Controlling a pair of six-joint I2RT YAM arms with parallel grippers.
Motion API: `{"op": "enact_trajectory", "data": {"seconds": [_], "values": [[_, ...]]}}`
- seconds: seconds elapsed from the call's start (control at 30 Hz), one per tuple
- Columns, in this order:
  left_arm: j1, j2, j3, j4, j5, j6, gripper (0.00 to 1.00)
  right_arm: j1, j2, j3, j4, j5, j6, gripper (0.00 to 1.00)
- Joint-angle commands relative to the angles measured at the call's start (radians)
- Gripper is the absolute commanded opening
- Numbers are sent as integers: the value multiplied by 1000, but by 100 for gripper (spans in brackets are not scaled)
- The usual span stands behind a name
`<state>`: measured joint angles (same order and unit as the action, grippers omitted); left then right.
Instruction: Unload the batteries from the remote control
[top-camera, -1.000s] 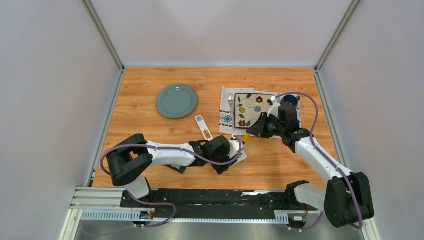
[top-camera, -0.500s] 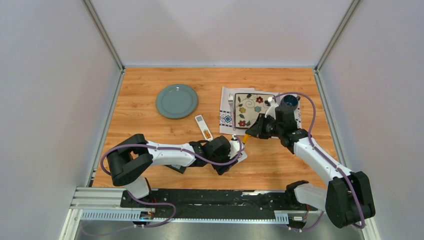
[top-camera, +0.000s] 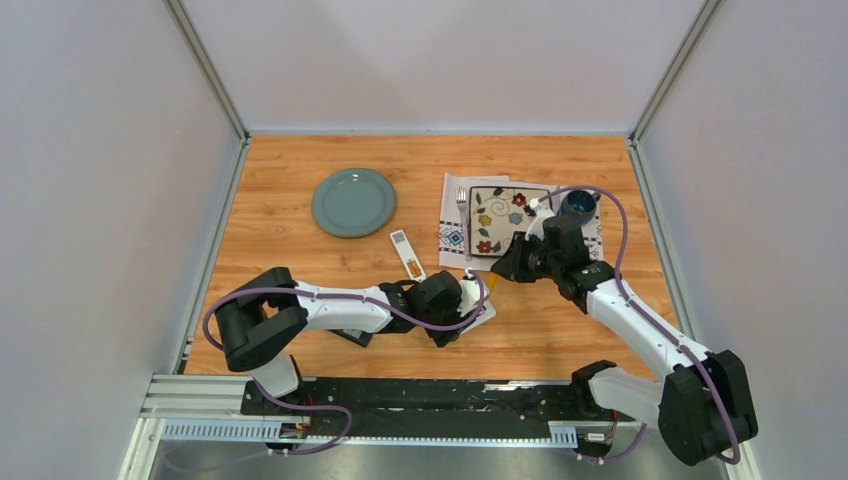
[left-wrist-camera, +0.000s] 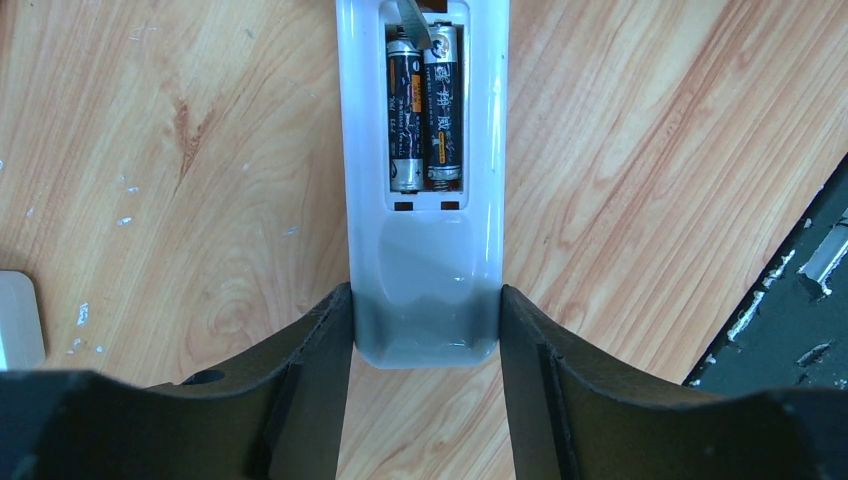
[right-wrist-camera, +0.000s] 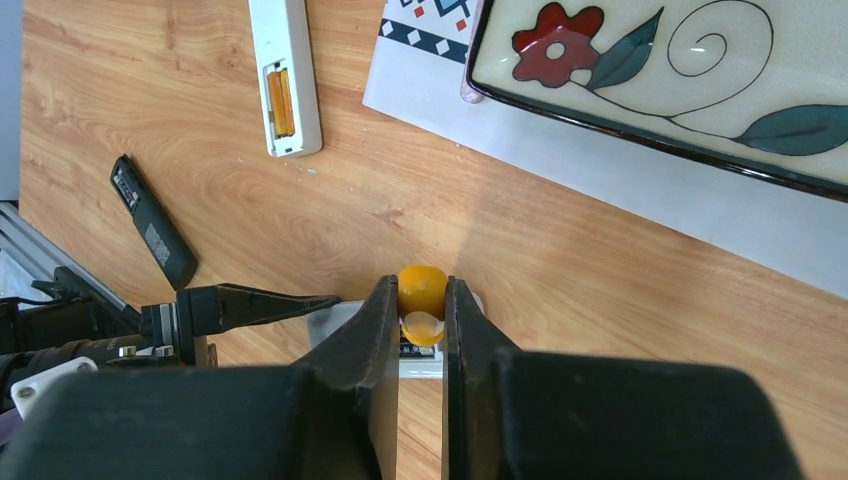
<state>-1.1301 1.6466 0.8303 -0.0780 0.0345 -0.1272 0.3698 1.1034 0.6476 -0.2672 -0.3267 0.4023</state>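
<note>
Farthest left on the table (top-camera: 270, 230) sits a round green plate (top-camera: 353, 201), well apart from both of my arms. Close to my bases a black remote (right-wrist-camera: 152, 222) lies flat on the wood, partly under my left arm in the view from above. Between the plate and my left claw lies a second white remote (top-camera: 406, 254), back up and cover off, with two orange batteries (right-wrist-camera: 279, 100) side by side in its open compartment.

My left claw (left-wrist-camera: 425, 305) is pressed against both long sides of the white remote (left-wrist-camera: 425, 230), pinching its near end. That remote lies back up on the wood. Its compartment is open, and two dark batteries (left-wrist-camera: 443, 110) with orange bands are seated in it side by side.

My right claw (right-wrist-camera: 420, 282) is squeezed tight on the orange handle of a screwdriver (right-wrist-camera: 422, 292), directly above the held remote. The screwdriver's blade (left-wrist-camera: 412, 22) reaches into the far end of the compartment, over the tops of the dark batteries.

Farther right a patterned placemat (top-camera: 455, 240) carries a fork (top-camera: 463, 215) along its left side, a square flowered plate (top-camera: 505, 220), and a blue cup (top-camera: 578, 205) at the far right.
</note>
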Motion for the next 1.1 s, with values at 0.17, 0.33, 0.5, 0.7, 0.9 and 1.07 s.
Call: {"op": "enact_trajectory", "data": {"seconds": [0.17,0.33,0.5,0.7,0.9,1.07], "values": [[1,56,-17,-54,45,-2,45,12,-45,26,-7,51,-10,0],[1,64,-14,-52,47,-2,44,14,-62,30,-23,63,-13,0],[0,64,-16,-49,50,0,43,14,-62,26,-30,66,-14,0],[0,64,-16,-52,50,-3,42,15,-88,27,-46,81,-16,0],[0,67,-14,-52,53,-3,41,15,-99,29,-61,92,-19,0],[0,65,-14,-52,53,-5,41,15,-102,18,-67,92,-22,0]]}}
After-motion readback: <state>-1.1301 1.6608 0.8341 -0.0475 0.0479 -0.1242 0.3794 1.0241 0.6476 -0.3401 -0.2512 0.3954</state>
